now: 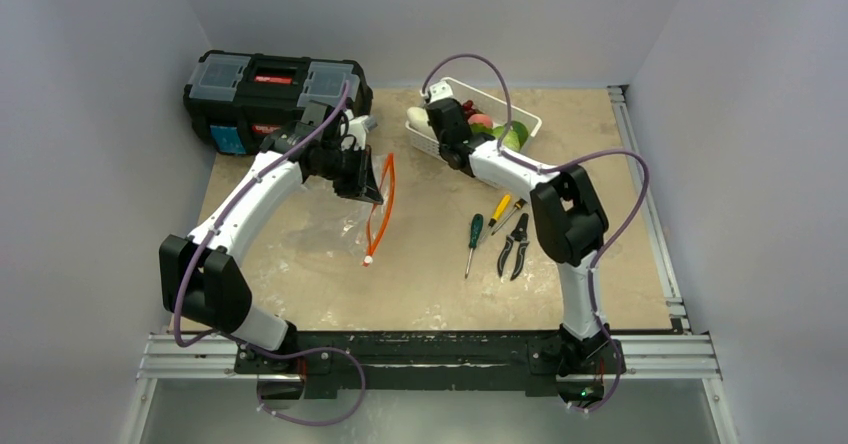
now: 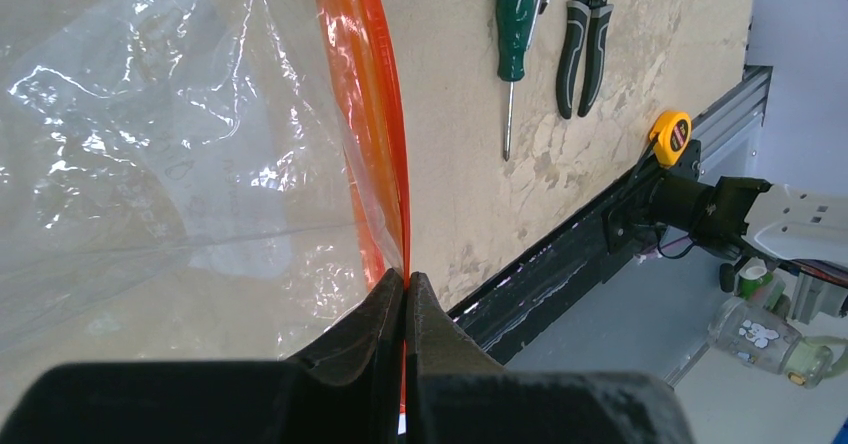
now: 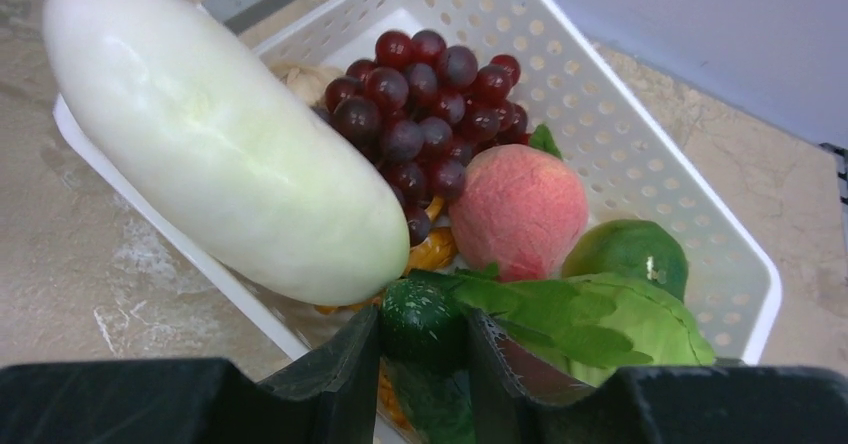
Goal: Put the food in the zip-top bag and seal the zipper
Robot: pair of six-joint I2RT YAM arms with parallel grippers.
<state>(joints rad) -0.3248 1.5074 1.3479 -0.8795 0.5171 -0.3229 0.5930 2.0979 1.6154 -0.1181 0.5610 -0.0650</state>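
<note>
Gripping the zipper [image 2: 368,84] edge-on, the left gripper [image 2: 405,279] is pinched closed on the orange-red strip. It holds the mouth of the zip-top bag [image 2: 170,144] up off the table [image 1: 440,304], left of centre, and the clear film sags away below. The right gripper [image 3: 420,316] is down in the white basket [image 3: 640,134] at the table's far edge, right of centre. Its jaws press both sides of the dark green cucumber [image 3: 418,339] (how firmly, I cannot tell).

Risks, as I judge them:
- The white oblong vegetable [image 3: 220,144] lies across the basket's rim, just beside the cucumber. A lift could nudge it out onto the table.
- Cabbage [image 3: 600,324] leaves lie against the cucumber, with the peach [image 3: 518,219] and grapes [image 3: 420,114] close by. A quick pull may drag them or tip the basket.
- The grip sits at the cucumber's end, so smooth skin may slip.
- The bag is held at one point only, so the mouth may fold shut as food enters.

Room: there is open table between basket and bag. The screwdrivers [image 1: 474,239] and pliers [image 1: 515,249] lie right of centre, apart from that path. The toolbox [image 1: 275,94] fills the far left corner, close behind the left arm. Walls hem the far and side edges
</note>
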